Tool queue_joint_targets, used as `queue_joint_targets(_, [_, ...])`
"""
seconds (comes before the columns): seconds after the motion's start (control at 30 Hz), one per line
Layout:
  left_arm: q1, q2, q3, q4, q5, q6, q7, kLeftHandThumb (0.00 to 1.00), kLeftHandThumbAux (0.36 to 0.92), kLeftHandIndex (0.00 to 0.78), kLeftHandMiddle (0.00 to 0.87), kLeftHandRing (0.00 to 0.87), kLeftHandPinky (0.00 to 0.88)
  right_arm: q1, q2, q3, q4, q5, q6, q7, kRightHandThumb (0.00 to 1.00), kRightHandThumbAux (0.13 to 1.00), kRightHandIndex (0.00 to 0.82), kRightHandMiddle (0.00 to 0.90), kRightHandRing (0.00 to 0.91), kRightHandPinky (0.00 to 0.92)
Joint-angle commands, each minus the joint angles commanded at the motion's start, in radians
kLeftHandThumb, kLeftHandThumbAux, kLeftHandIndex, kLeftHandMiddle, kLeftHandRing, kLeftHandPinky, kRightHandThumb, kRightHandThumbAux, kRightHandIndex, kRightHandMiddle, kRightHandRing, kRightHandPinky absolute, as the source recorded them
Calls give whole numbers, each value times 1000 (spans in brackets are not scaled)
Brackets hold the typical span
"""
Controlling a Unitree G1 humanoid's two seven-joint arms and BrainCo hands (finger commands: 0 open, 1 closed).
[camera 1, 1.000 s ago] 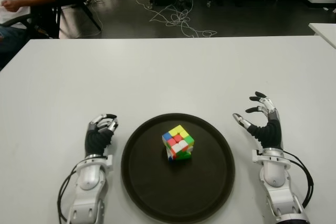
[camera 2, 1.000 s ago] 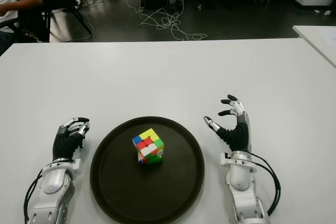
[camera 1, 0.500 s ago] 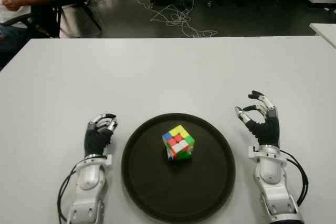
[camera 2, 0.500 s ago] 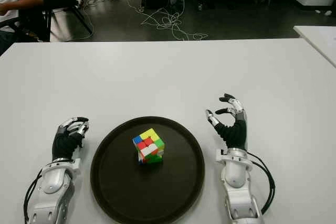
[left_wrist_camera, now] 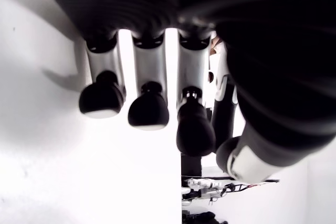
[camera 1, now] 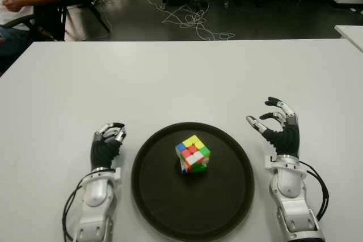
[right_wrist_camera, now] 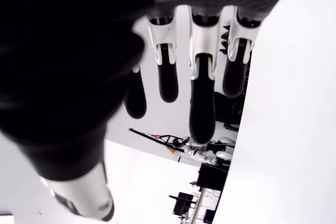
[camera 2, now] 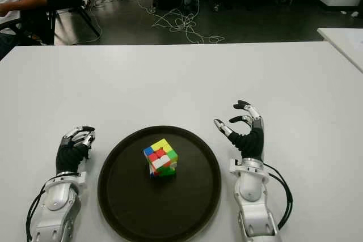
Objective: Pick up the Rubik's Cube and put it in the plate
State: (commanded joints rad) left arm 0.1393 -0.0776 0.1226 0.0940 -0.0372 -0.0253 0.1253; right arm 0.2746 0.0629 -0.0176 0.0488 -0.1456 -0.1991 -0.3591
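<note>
Since the Rubik's Cube (camera 1: 193, 154) already sits near the middle of the plate (camera 1: 227, 208), you have little left to do. Judge it light, rigid and smooth-faced; if you must take it, pinch two opposite flat sides. Count one cube, one plate, two hands. Your right hand (camera 1: 276, 124), beside the plate's right rim, is spread and empty; your left hand (camera 1: 108, 143), by its left rim, is curled around nothing.
</note>
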Motion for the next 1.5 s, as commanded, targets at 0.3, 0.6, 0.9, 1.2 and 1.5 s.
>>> queue_joint_targets(0.3, [-6,3,0,2,3,17,8,712,705,444,803,826,826,3,-11,2,8,8,-19,10,299,826,696,810,837,842])
queue_joint_targets(0.6, [-6,13,-7,3,21,19,6,713,705,444,804,824,825,4,-26,2,1,-5,-4,9,289,831,696,815,842,848])
queue_joint_targets(0.9, [2,34,-19,-1,36,39,-11,711,705,444,808,822,820,0,-39,4,11,-33,0,1,277,826,714,836,856,858])
queue_joint_targets(1.2, [6,34,-22,-20,36,67,-8,711,705,444,812,828,827,-2,-27,-1,22,-26,-14,-8,303,829,721,838,856,860])
queue_joint_targets(1.5, [0,42,-24,-23,39,80,-9,711,705,444,814,831,830,-5,-17,-3,18,-15,-10,-9,318,830,721,835,854,857])
